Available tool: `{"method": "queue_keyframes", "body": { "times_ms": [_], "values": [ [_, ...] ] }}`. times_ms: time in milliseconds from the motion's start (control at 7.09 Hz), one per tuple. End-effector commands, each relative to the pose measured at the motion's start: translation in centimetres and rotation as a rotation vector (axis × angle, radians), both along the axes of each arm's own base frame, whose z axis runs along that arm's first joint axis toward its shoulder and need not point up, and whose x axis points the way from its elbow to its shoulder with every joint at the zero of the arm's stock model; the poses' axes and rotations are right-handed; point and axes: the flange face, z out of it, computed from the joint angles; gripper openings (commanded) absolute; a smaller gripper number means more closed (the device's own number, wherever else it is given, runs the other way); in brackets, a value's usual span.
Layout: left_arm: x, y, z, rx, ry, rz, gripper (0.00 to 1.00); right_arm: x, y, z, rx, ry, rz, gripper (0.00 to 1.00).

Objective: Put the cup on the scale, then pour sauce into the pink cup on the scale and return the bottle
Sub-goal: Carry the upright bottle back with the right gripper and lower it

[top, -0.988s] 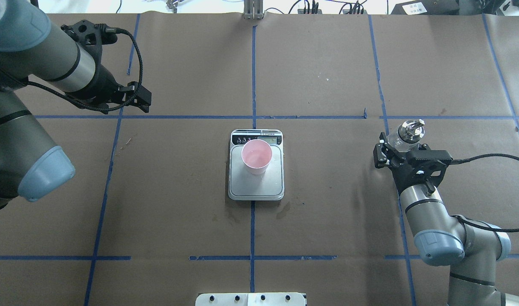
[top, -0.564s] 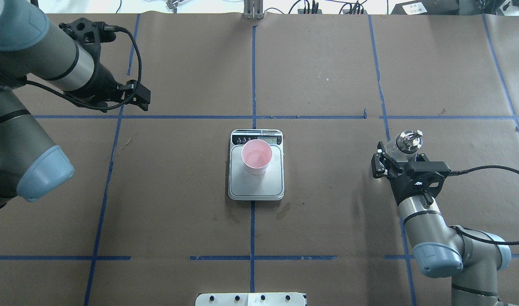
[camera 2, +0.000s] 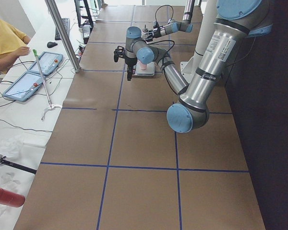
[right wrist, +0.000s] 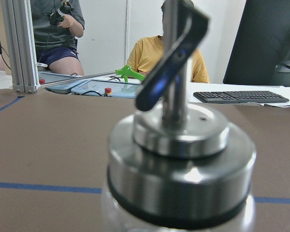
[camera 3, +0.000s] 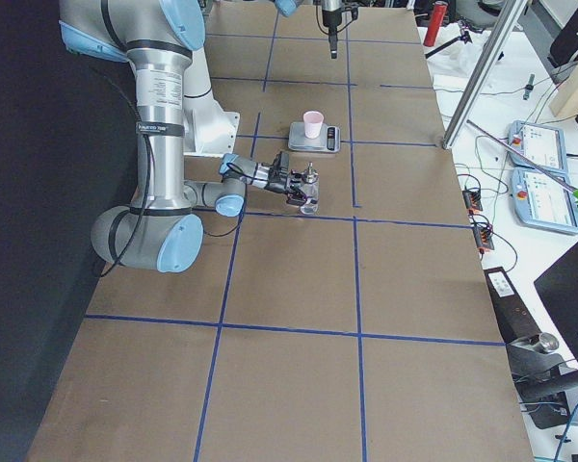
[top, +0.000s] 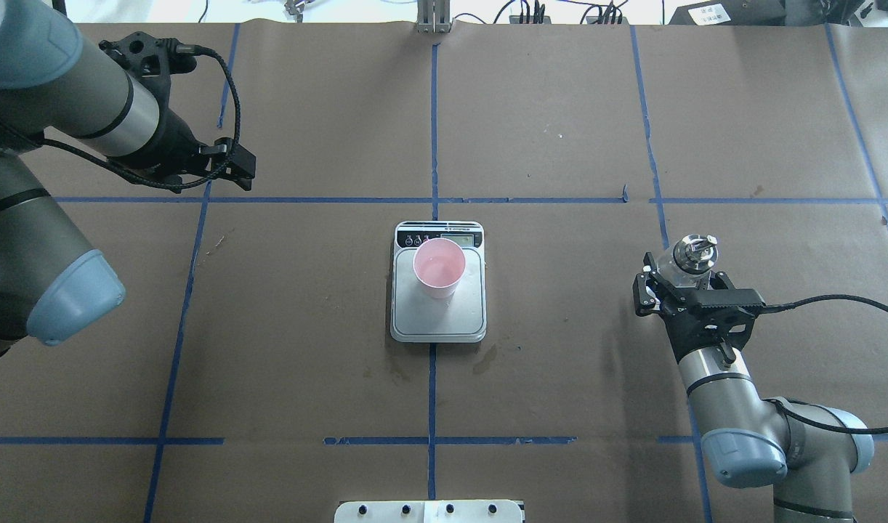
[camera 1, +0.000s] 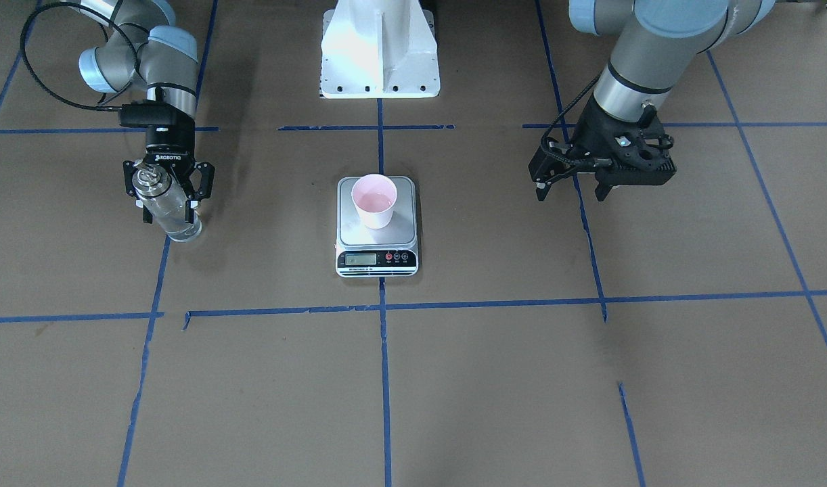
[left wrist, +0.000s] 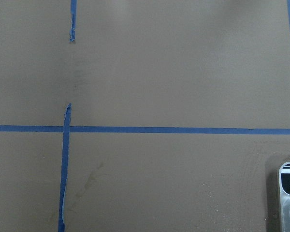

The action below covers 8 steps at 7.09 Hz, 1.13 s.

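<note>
The pale pink cup [top: 438,267] stands upright on the steel plate of the scale [top: 438,323] at the table's middle, also in the front view [camera 1: 375,199]. My right gripper [top: 678,282] is shut on the clear glass bottle [top: 692,254], which stands nearly upright with its base at the table on the right side; the front view shows the fingers on both sides of the bottle [camera 1: 166,210]. The right wrist view shows its silver collar and spout [right wrist: 181,159] close up. My left gripper [top: 242,168] is open and empty, far left and back of the scale.
The white robot base plate [top: 429,511] lies at the near table edge. Dark damp stains [top: 487,357] mark the paper by the scale's near side. Blue tape lines cross the brown table. People sit past the far edge [right wrist: 164,55].
My right gripper has moved with the bottle toward the robot and lower, and the bottle has come more upright. My left arm has barely moved.
</note>
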Motion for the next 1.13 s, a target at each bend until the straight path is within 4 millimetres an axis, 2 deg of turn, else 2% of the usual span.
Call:
{"method": "queue_keyframes", "body": {
  "times_ms": [0, 282, 423, 705, 988],
  "values": [
    [0.0, 0.0, -0.1, 0.000, 0.000, 0.000, 1.00, -0.2, 0.3, 0.0, -0.001, 0.002, -0.007, 0.00],
    [0.0, 0.0, 0.0, -0.002, -0.001, -0.001, 1.00, -0.1, 0.4, 0.3, -0.002, 0.007, -0.010, 0.00],
    [0.0, 0.0, -0.1, 0.000, 0.001, -0.001, 1.00, 0.0, 0.6, 0.7, -0.004, 0.016, -0.014, 0.99],
    [0.0, 0.0, -0.2, 0.000, 0.003, -0.002, 1.00, 0.2, 1.2, 1.2, -0.005, 0.024, -0.026, 1.00],
    [0.0, -0.1, -0.2, 0.000, -0.002, -0.009, 1.00, 1.6, 3.0, 0.3, 0.002, 0.010, -0.055, 1.00]
  ]
}}
